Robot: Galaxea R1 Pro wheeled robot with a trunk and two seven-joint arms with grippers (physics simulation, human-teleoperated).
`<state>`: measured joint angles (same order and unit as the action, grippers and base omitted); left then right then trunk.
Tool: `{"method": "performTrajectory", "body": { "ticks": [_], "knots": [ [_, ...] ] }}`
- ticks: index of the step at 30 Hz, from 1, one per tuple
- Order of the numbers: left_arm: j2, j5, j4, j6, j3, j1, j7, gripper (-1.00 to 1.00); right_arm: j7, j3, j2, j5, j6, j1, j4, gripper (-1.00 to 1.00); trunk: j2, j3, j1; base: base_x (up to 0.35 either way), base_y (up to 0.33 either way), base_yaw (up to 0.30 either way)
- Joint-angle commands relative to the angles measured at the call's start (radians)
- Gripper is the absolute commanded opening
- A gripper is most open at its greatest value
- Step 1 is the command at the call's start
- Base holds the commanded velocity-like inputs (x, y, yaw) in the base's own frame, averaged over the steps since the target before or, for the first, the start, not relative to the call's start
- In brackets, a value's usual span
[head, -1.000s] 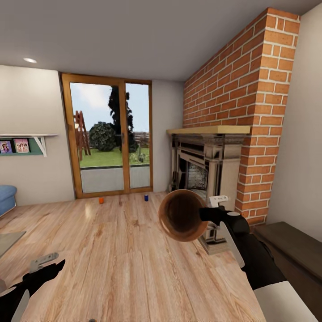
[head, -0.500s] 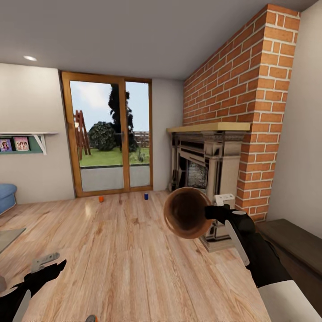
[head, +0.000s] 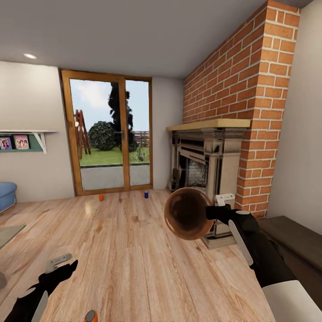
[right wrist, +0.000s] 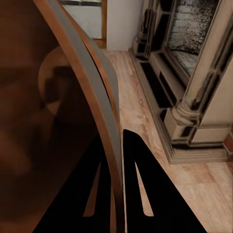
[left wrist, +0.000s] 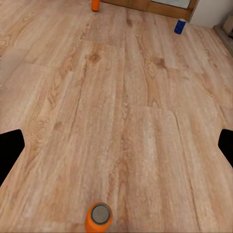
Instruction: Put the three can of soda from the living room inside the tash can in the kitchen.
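The right end effector (head: 211,212) pinches the rim of the round tan-brown-inside bucket (head: 187,213). The left end effector (head: 60,264) is spread wide over open light wood floor (head: 134,250), an orange can (left wrist: 99,217) near, orange (head: 101,197) and blue (head: 146,195) cans far.

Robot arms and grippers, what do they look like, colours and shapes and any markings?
Both arms are glossy black with rounded casings and a white panel along the forearm. The left gripper has pale grey flat fingers on a black wrist. The right gripper has a light grey block by its fingers, which in the right wrist view are flat black blades with narrow slots. No cables or markings are visible.
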<state>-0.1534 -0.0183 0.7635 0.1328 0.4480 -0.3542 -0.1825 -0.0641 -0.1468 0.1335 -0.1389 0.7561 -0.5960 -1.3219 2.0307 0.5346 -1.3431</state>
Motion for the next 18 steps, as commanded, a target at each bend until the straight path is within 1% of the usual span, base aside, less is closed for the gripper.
{"method": "performTrajectory", "body": {
  "ticks": [1, 18],
  "knots": [
    [0.001, 0.001, 0.000, -0.001, 0.000, 0.000, 0.001, 1.00, -0.004, 0.001, 0.000, -0.001, 0.000, 0.000, -0.002, -1.00, 0.007, 0.003, -0.004, 0.000, 0.000, 0.000],
    [0.002, 0.006, -0.001, -0.022, 0.000, 0.000, 0.003, 1.00, -0.005, 0.000, -0.001, -0.001, 0.000, 0.001, -0.006, -1.00, 0.126, 0.056, -0.069, 0.000, 0.000, 0.000]
  ]
}}
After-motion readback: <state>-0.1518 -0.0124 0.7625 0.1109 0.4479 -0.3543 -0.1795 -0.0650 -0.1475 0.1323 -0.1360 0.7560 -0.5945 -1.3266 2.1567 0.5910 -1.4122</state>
